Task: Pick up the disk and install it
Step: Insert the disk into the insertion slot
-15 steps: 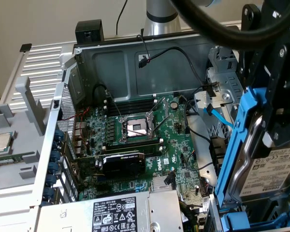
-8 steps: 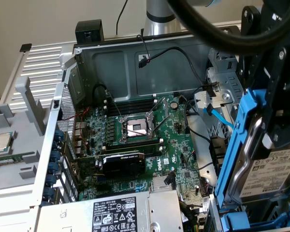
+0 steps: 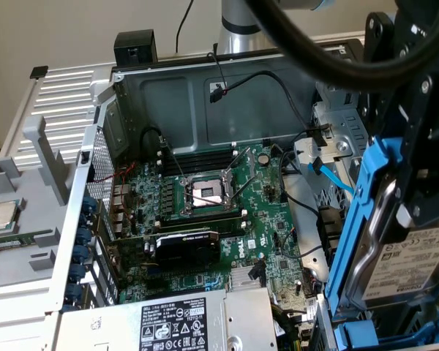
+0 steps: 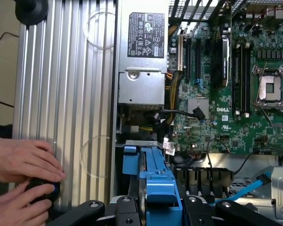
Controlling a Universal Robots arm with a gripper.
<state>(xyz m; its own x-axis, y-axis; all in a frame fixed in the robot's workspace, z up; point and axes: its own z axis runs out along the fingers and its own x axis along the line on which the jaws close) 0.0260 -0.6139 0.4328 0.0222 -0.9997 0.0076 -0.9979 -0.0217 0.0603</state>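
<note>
A: How did the flat silver-grey rectangular metal disk [image 3: 408, 281] look?
B: Dull metal under a white matt paper label [image 3: 424, 252]. Its blue plastic carrier frame [image 3: 366, 190] was smooth and slightly glossy.
A: And the large grey power-supply box [image 4: 141, 84]?
B: Matt sheet metal. The ribbed silver panel [image 4: 66, 94] had a satin sheen.

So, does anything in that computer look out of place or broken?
Nothing looks broken. The odd bits: the processor socket sits open and empty, while a small silver chip lies outside the case on the exterior view's left. The disk hangs tilted in the gripper, not yet in a bay.
</note>
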